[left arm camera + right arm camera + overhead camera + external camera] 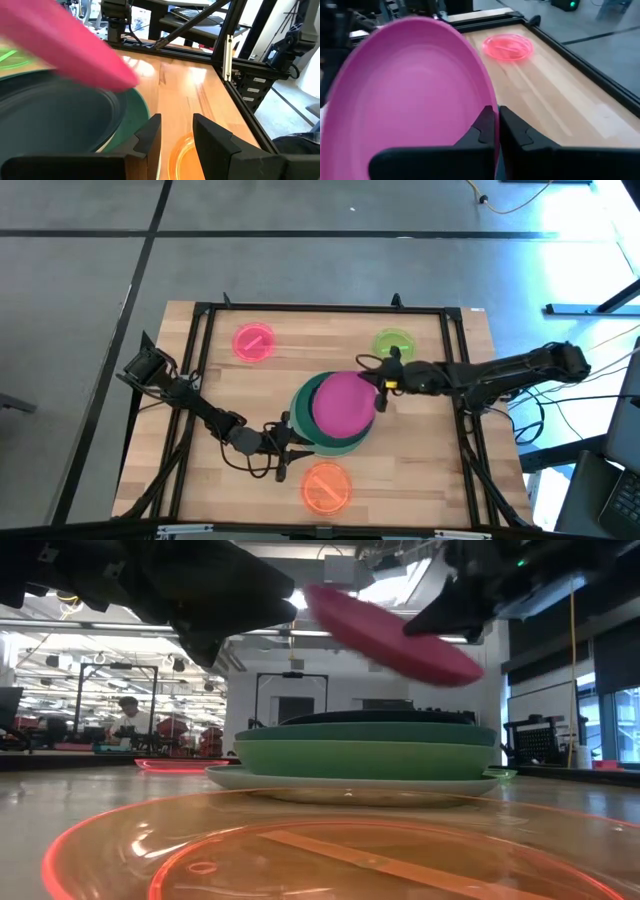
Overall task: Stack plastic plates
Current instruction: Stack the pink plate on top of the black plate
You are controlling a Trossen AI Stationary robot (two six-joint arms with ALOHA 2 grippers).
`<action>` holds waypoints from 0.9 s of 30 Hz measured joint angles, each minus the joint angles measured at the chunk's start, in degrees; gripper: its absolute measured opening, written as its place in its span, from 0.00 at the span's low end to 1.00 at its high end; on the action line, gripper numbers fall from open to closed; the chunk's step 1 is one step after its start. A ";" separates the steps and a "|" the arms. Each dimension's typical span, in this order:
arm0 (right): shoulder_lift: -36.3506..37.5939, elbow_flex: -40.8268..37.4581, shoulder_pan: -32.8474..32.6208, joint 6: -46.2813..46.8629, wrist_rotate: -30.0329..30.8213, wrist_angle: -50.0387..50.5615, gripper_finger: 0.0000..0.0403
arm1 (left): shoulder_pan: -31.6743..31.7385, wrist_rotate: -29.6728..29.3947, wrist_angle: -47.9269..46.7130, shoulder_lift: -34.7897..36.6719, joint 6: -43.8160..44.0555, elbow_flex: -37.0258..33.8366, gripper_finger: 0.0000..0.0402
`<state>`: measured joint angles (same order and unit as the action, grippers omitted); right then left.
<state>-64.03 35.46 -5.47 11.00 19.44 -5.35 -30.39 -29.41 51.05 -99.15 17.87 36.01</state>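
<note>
Right gripper (496,131) pinches the smooth round magenta plate (343,403) (tilted, low view shows); left gripper (176,137) gapes, empty.

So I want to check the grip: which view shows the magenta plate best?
The right wrist view: the magenta plate fills it, rim pinched in the right gripper. The high view shows it over the stack. The low view shows it edge-on, tilted. The left wrist view catches only a blurred part.
</note>
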 joint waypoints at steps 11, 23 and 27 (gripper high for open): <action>-9.12 0.00 7.76 0.01 -8.10 -4.00 0.01 | 0.00 0.02 0.00 0.00 -0.40 0.00 0.26; -15.65 0.02 7.89 0.49 -9.86 -4.13 0.12 | 0.22 0.09 -0.02 -0.02 -0.46 0.00 0.26; -15.76 0.04 7.89 0.27 -9.99 -4.15 0.27 | 0.26 0.07 -0.02 -0.02 -0.46 -0.02 0.26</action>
<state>-79.79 35.51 2.41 11.28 9.45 -9.50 -30.13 -29.34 51.03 -99.18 17.41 35.99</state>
